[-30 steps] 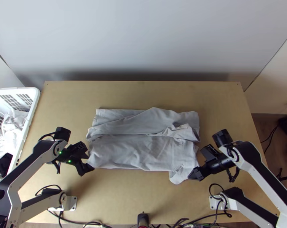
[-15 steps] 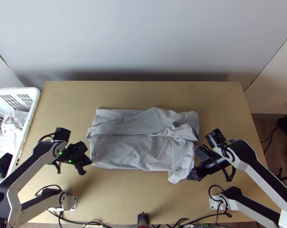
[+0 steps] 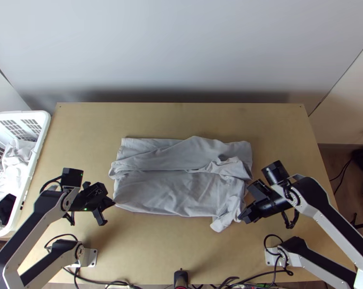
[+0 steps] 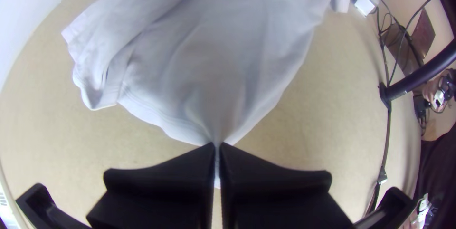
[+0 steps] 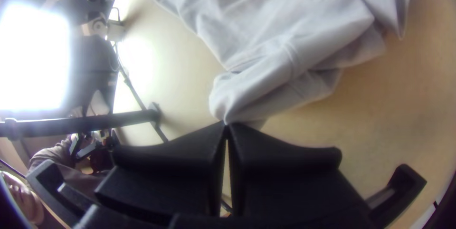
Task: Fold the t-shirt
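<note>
The light grey t-shirt (image 3: 176, 190) lies mid-table, its far part folded over in a long band, with a bunched bit at the right and a flap hanging out at the near right corner. At its near left corner is my left gripper (image 3: 109, 212). In the left wrist view the left gripper (image 4: 217, 148) is shut on a gathered edge of the shirt (image 4: 213, 67). My right gripper (image 3: 243, 217) is at the near right flap. The right wrist view has the right gripper (image 5: 227, 127) shut on the tip of that flap of the shirt (image 5: 266, 81).
A white basket (image 3: 43, 144) holding white and black cloth stands at the left edge. Cables (image 3: 109, 283) run along the table's near edge, around a small black device (image 3: 181, 278). Bare table (image 3: 181, 115) lies beyond the shirt.
The left gripper has shifted slightly left and turned at the shirt's corner. The right gripper has moved a little up the picture, and the near right flap has shifted slightly with it.
</note>
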Robot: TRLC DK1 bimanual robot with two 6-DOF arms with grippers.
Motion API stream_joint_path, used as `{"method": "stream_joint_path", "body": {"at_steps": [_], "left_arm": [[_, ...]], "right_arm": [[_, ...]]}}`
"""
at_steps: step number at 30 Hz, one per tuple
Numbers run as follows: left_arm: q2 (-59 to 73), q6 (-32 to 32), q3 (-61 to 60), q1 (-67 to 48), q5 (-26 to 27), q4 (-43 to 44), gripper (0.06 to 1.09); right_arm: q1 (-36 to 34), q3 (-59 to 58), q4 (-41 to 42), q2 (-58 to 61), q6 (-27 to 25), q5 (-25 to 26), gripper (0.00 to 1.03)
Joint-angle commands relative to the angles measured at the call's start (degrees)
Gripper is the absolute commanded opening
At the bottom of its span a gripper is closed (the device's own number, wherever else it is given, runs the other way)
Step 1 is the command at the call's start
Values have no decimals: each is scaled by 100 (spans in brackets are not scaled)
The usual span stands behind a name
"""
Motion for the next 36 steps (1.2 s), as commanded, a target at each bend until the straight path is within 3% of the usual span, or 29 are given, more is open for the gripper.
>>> {"method": "stream_joint_path", "body": {"at_steps": [1,14,36], "left_arm": [[-140,-31,9,17,-10,-54,9],[71,-5,659,448,-10,-239,9],[880,-374,1476,747,-10,-10,9]], "right_arm": [[-121,241,19,-55,91,8,3],[-649,777,-61,94,12,8,3],[-2336,1814,-175,1149,-946,122,3]]}}
